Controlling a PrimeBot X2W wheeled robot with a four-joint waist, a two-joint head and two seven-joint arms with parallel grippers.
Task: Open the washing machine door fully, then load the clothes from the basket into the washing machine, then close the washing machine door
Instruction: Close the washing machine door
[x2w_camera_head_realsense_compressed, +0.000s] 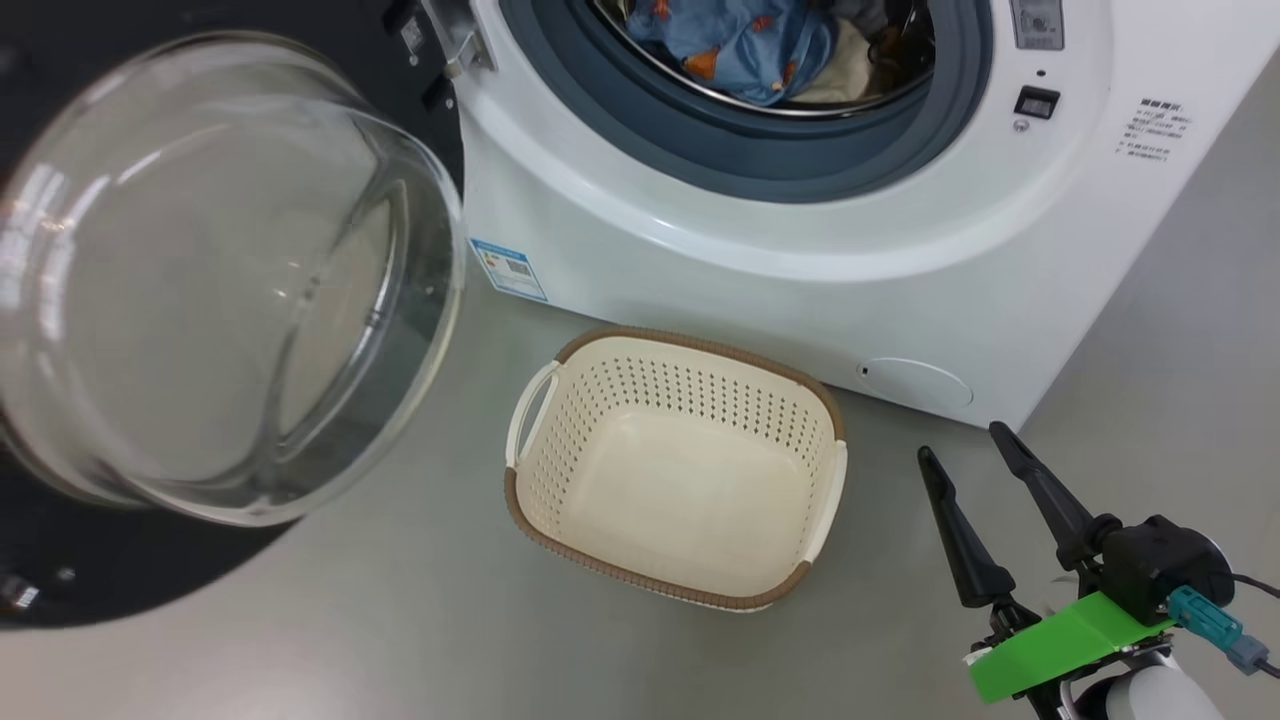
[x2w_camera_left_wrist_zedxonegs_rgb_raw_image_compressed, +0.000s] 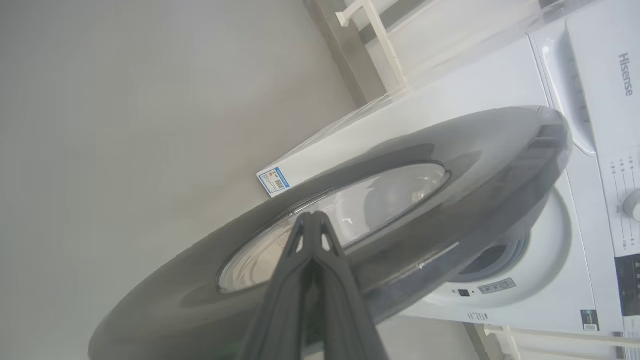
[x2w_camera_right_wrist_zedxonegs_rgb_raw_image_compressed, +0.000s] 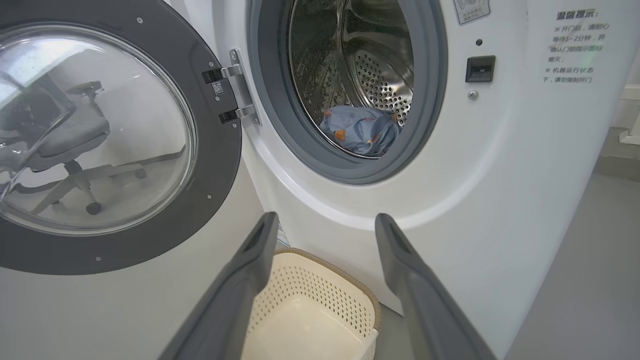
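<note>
Dark right fingers (x2w_camera_head_realsense_compressed: 958, 530) stand apart above the floor, right of the cream basket (x2w_camera_head_realsense_compressed: 690, 345), which sits just before the washing machine (x2w_camera_head_realsense_compressed: 800, 280). Left fingers (x2w_camera_left_wrist_zedxonegs_rgb_raw_image_compressed: 332, 285), pressed together, point at the open door (x2w_camera_head_realsense_compressed: 90, 570). Clothes (x2w_camera_head_realsense_compressed: 740, 45) lie inside the drum.

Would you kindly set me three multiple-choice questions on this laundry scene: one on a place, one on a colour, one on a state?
1. Where is the blue garment? A on a shelf; B in the drum; C on a hanger.
2. What colour is the basket rim? A brown; B green; C red.
3. How is the washing machine door? A shut; B open; C taken off.
Answers: 1 B, it lies inside the steel drum; 2 A, a brown woven band tops the cream walls; 3 B, it stands swung wide of the opening.
</note>
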